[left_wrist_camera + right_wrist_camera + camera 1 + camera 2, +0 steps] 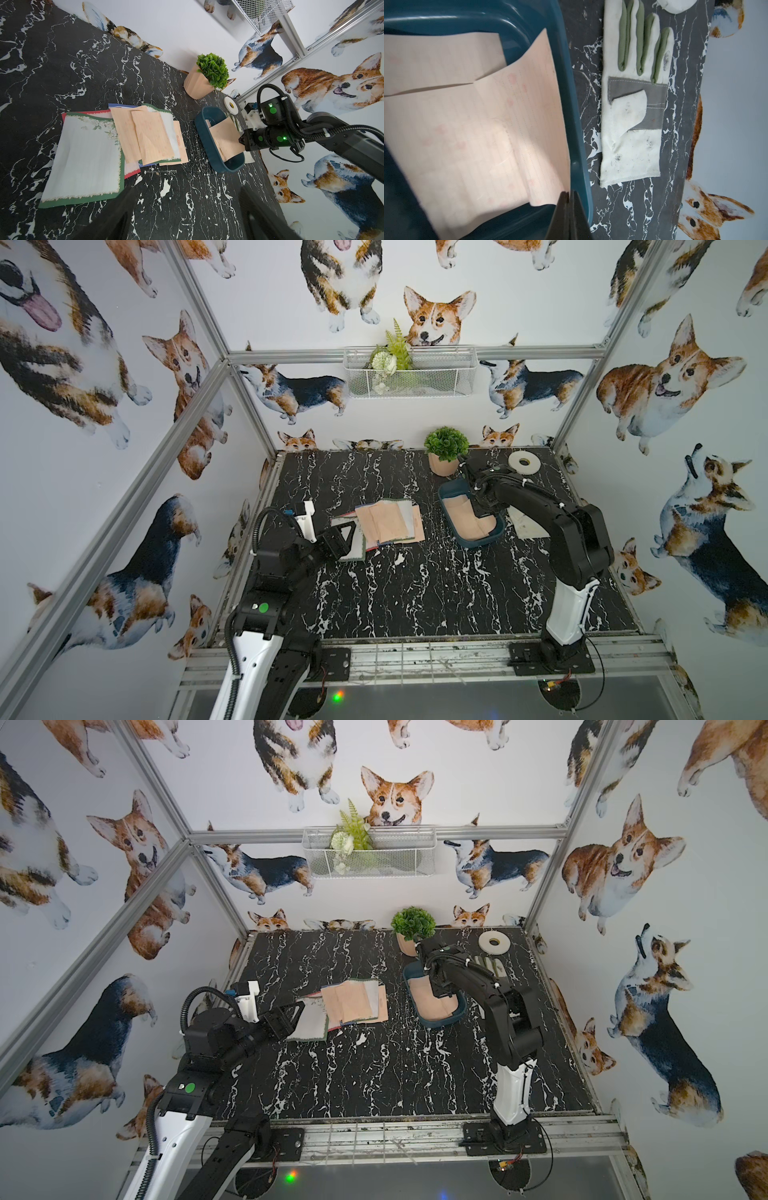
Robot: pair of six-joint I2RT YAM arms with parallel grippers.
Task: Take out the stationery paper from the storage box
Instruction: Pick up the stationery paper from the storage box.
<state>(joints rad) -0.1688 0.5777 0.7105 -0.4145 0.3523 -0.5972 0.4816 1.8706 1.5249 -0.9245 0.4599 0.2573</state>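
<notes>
Currently my right gripper [568,195] is pressed fully together on one corner of a peach sheet of stationery paper [477,135]. It has reached down into the dark teal storage box [446,497], which sits at about two o'clock from the centre of the black marble table [415,593]. The pinched sheet curls up against the box wall, and I judge the corner was chosen because a thin flat sheet offers an edge to grasp only where it rides up the side. A second peach sheet [436,58] lies flat beneath it in the box, so the job is not finished. At nine o'clock from the box, well apart from it, a loose overlapping pile of sheets [390,520] lies on the table, peach ones on top of white ones with green, red and navy borders. My left gripper [348,536] hangs at the pile's eight o'clock edge with its jaws spread wide and nothing between them. It does not touch the green-bordered sheet, and it is probably waiting clear of the drop spot. A white and grey work glove [633,124] lies just beside the box at three o'clock and plays no part.
</notes>
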